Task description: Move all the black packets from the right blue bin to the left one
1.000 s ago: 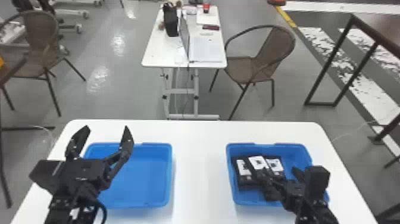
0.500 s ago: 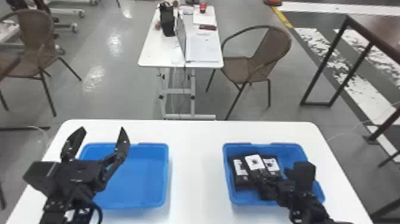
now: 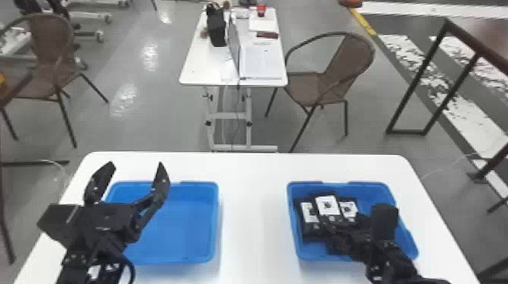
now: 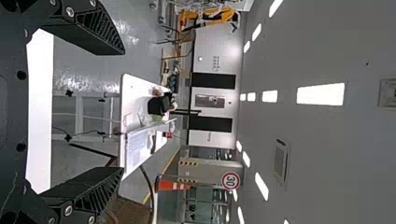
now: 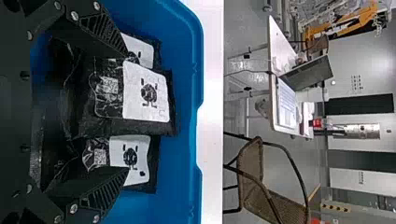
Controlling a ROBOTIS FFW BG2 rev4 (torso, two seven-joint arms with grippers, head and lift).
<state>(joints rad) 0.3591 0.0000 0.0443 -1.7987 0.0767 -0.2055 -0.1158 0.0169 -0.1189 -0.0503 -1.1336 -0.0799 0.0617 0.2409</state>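
"Where did you have your right end effector [image 3: 342,224]?"

"Down in the right blue bin [image 3: 340,184], over the black packets. Your right wrist view showed its fingers well apart, the middle packet [image 3: 327,206] lying between them. You could not tell there whether either finger touched it."

"How did your packets lie?"

"You had three white labels facing up, toward the bin's left side. The middle packet partly overlapped the left packet [image 3: 310,213] and the right packet [image 3: 348,209]."

"And your left end effector [image 3: 136,164]?"

"You had it at the outer side of the left blue bin [image 3: 185,223], in your head view, fingers spread wide and pointing away from you, with nothing between them."

"What held your bins?"

"The white table [image 3: 253,226], the two bins side by side and well apart. Beyond it you saw a white desk [image 3: 192,64] with a laptop [image 3: 233,43], and a brown chair [image 3: 340,68] beside that."
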